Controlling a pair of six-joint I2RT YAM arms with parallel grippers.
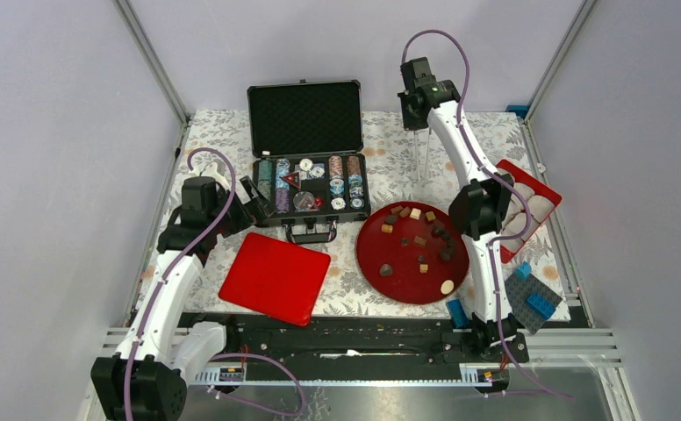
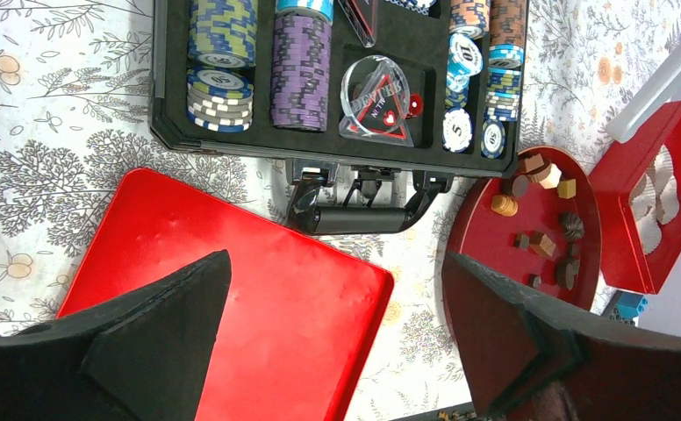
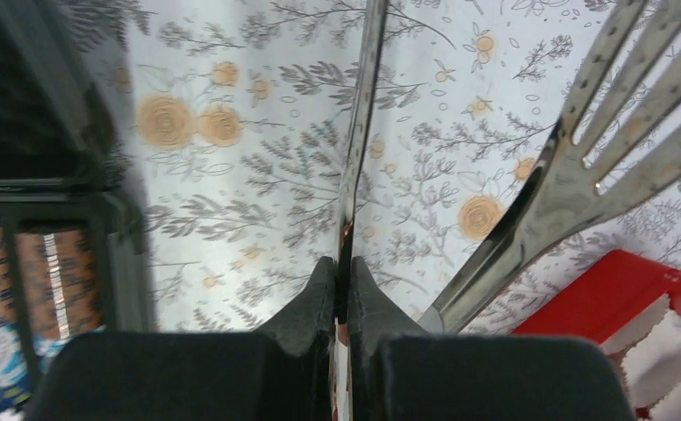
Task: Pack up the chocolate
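Note:
The chocolate (image 1: 420,239) is several small dark brown, tan and cream pieces scattered on a round dark red plate (image 1: 398,285); they also show in the left wrist view (image 2: 543,244). A red box (image 1: 543,191) with white paper cups stands right of the plate. My right gripper (image 1: 421,98) is raised above the back of the table, shut on one arm of metal tongs (image 1: 422,158). In the right wrist view the gripper (image 3: 343,263) clamps the thin arm (image 3: 359,149), and the forked arm (image 3: 583,149) stands free. My left gripper (image 2: 335,259) is open and empty above a red lid (image 2: 258,298).
An open black case (image 1: 306,118) of poker chips (image 1: 346,180) stands at the back centre, its handle toward the lid (image 1: 274,279). Blue bricks on a grey baseplate (image 1: 523,288) lie at the front right. Frame posts edge the table.

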